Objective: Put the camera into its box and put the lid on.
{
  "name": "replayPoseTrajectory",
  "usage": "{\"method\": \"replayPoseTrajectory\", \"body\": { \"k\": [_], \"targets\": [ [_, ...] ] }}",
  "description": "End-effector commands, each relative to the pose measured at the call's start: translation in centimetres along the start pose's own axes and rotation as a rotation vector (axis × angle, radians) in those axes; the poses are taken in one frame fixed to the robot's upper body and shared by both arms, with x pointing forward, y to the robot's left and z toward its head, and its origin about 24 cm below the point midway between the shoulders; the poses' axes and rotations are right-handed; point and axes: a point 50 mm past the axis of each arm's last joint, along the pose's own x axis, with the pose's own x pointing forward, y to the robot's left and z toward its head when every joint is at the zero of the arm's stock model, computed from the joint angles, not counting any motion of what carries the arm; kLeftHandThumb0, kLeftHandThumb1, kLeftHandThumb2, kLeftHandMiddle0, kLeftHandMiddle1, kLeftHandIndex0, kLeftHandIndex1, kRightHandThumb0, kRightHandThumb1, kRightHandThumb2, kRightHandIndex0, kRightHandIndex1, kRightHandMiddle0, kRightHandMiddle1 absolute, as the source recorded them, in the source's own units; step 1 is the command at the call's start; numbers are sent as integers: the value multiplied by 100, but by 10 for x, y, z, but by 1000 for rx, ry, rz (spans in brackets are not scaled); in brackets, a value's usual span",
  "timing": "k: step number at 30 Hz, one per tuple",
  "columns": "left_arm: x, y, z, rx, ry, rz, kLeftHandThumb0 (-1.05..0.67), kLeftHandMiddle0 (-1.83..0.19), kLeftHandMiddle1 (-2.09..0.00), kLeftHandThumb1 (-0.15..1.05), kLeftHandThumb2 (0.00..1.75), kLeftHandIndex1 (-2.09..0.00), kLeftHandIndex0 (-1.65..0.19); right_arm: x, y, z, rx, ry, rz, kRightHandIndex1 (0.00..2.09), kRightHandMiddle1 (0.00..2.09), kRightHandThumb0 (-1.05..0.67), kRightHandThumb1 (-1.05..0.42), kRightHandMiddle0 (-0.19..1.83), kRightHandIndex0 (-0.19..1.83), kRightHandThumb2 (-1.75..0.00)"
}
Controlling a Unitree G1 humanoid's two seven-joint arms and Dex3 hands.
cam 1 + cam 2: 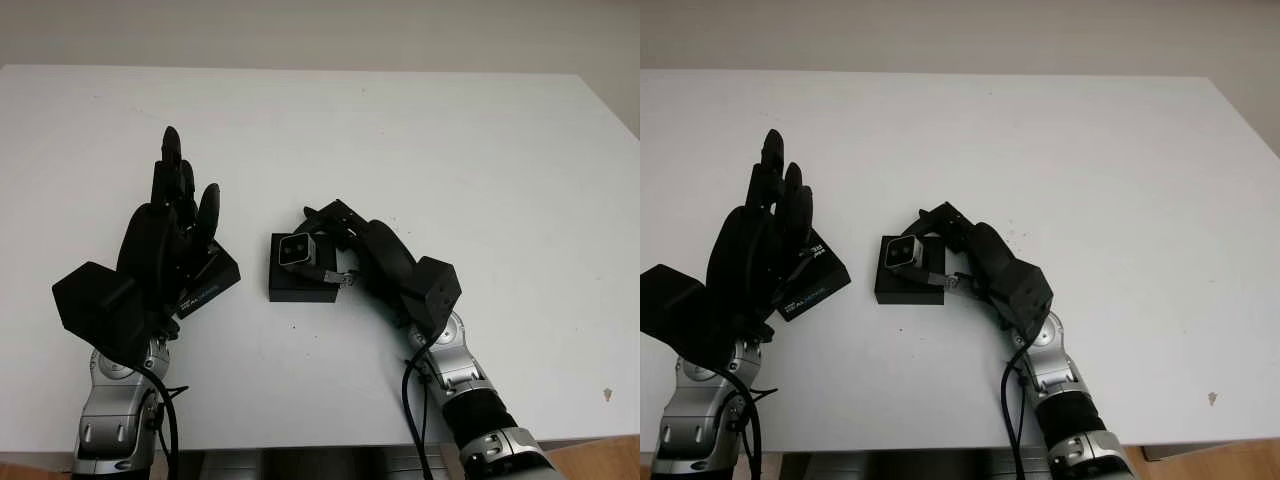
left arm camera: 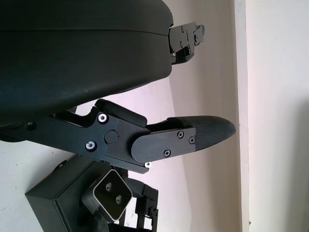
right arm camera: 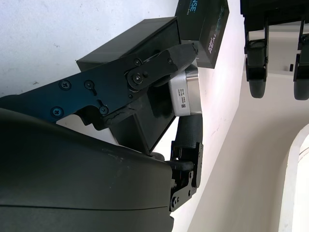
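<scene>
- Near the middle of the white table [image 1: 420, 130], the black box [image 1: 300, 283] sits open-topped, with the small silver camera [image 1: 298, 250] held just above its far edge
- Right hand [image 1: 345, 245] is clenched around the camera, fingers pinching its sides so the two lenses face up and outward; the right wrist view shows a finger across the camera's silver body with the box cavity directly beneath
- That grip keeps the camera tilted over the opening, which looks meant for lowering it into the cavity; it is not yet seated inside
- Left hand [image 1: 165, 245] is raised beside the lid [image 1: 210, 283], fingers extended and grasping nothing, apparently waiting until the camera is in
- Lid lies on the table just to the left of the box, slanted, its printed side showing, close enough to be picked up next
- Judged from this, the insertion step is under way and closing the box remains
</scene>
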Motion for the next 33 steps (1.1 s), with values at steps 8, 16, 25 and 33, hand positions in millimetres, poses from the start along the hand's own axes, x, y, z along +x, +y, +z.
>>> {"method": "replayPoseTrajectory", "body": {
  "k": [8, 16, 25, 33],
  "targets": [
    [-2, 2, 4, 9, -15, -6, -69, 19, 0, 105, 57, -2, 19, -9, 6, -11, -27, 51, 20, 7, 163, -47, -102, 27, 24, -6],
    [-3, 3, 5, 7, -14, -1, -69, 19, -1, 105, 57, -3, 19, -12, 7, -2, -188, 43, 62, 3, 138, -56, -100, 15, 13, -5],
    [-2, 4, 5, 7, -14, -5, -69, 19, -1, 105, 56, -4, 19, -19, 8, 15, -323, -31, 72, 1, 43, -63, -96, 7, -15, -5],
    [-1, 4, 6, 6, -17, -3, -69, 19, -3, 105, 56, -5, 18, -22, 7, 23, -360, -61, 55, 0, 33, -62, -97, 4, -19, -6]
  ]
}}
